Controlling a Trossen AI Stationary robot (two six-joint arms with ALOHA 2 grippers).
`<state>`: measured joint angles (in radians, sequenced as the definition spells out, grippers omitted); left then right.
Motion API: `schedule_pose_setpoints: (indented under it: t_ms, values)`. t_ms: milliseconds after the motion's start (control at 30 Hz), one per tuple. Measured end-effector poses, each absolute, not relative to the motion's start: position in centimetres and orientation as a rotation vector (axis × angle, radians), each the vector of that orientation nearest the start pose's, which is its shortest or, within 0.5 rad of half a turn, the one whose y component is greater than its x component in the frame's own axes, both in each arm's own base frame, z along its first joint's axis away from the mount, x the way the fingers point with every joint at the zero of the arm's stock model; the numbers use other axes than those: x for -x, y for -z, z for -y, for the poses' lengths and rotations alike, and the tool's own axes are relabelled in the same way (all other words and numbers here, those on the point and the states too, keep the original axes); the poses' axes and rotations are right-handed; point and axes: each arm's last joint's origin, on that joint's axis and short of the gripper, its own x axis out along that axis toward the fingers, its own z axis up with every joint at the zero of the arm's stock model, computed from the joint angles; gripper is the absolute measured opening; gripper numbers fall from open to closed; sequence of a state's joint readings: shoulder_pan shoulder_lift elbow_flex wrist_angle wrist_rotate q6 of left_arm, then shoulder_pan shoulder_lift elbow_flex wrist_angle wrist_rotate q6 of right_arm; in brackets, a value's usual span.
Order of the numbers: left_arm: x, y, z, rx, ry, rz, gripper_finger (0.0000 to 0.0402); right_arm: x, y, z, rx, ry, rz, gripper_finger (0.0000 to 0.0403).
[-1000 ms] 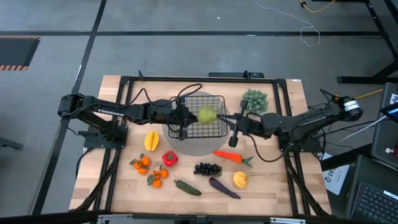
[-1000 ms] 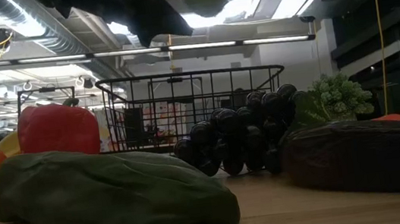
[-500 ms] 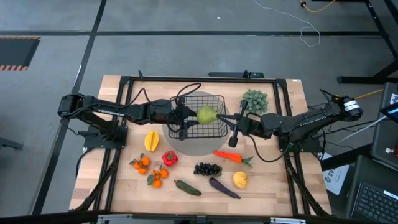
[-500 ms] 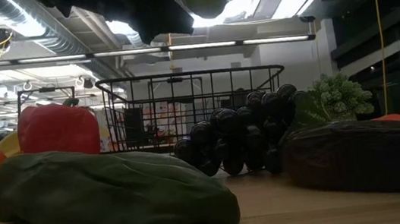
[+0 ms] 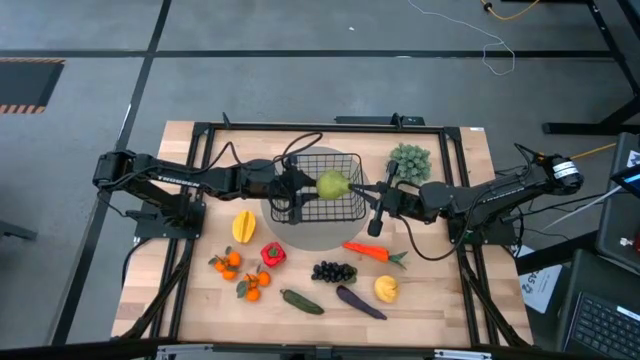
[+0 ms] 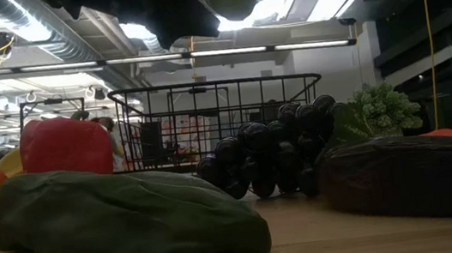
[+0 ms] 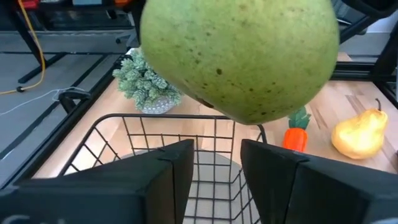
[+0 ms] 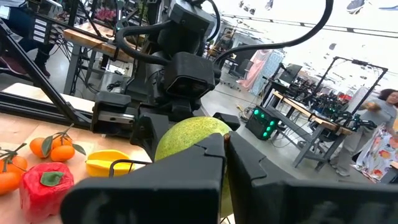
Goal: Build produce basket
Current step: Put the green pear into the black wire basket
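The left tool point(image 5: 303, 192) hangs over the basket point(image 5: 346, 205) with the green pear point(image 5: 331, 184) at its tips. Its fingers point(image 7: 180, 171) stand parted in the wrist view, the pear sitting beyond them, so the left tool does not grip it. The right tool point(image 5: 377, 218) holds the pear by its stem end at the basket's three o'clock side. Outward from the basket, toward six o'clock, lie the carrot point(image 5: 368, 252), grapes point(image 5: 334, 271), red pepper point(image 5: 273, 254), tangerines point(image 5: 240, 273), cucumber point(image 5: 301, 301), eggplant point(image 5: 360, 302) and a yellow fruit point(image 5: 386, 288), all on the desk point(image 5: 440, 300). The risk now looks plain: a pear dropped from that height may bounce off the wire rim, or roll out over the low side toward the right tool.
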<state>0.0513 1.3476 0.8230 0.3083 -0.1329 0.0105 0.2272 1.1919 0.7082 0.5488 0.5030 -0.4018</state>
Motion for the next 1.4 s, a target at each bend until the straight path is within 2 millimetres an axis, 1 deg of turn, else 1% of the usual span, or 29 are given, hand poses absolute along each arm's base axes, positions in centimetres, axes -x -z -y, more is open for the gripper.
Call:
schedule_pose_setpoints:
  t_ms: [100,333,367,500,667,800,1000,1167,1400]
  values:
    - [-29.7,-27.0,-1.9,-0.020,-0.193,-0.216,0.0094,-25.7,-29.4,-4.5,0.376,0.284,0.005,0.0000]
    - [-29.7,-27.0,-1.9,-0.024,-0.193,-0.217,0.0013,-25.7,-29.4,-4.5,0.376,0.282,0.005,0.0000]
    - [-29.7,-27.0,-1.9,-0.029,-0.192,-0.217,0.0007,-25.7,-29.4,-4.5,0.376,0.282,0.005,0.0000]
    - [-29.7,-27.0,-1.6,-0.047,-0.186,-0.219,0.0001,-25.7,-29.4,-4.5,0.376,0.282,0.005,0.0000]
    - [-29.7,-27.0,-1.2,-0.061,-0.250,-0.215,0.0000,-25.7,-29.4,-4.5,0.375,0.275,0.009,0.0000]
    - [-29.7,-27.0,-1.2,-0.061,-0.257,-0.218,0.0000,-25.7,-29.5,-4.7,0.375,0.227,0.027,0.0000]
    - [-29.7,-26.9,-1.2,-0.061,-0.258,-0.228,0.0000,-25.7,-29.6,-4.7,0.373,0.215,0.036,0.0000]
    - [-29.7,-26.9,-1.3,-0.055,-0.262,-0.228,0.0000,-25.7,-29.7,-5.1,0.367,0.086,0.080,0.0000]
    - [-29.7,-26.9,-1.3,-0.055,-0.263,-0.230,0.0000,-25.7,-30.1,-5.7,0.305,-0.101,0.149,0.0000]
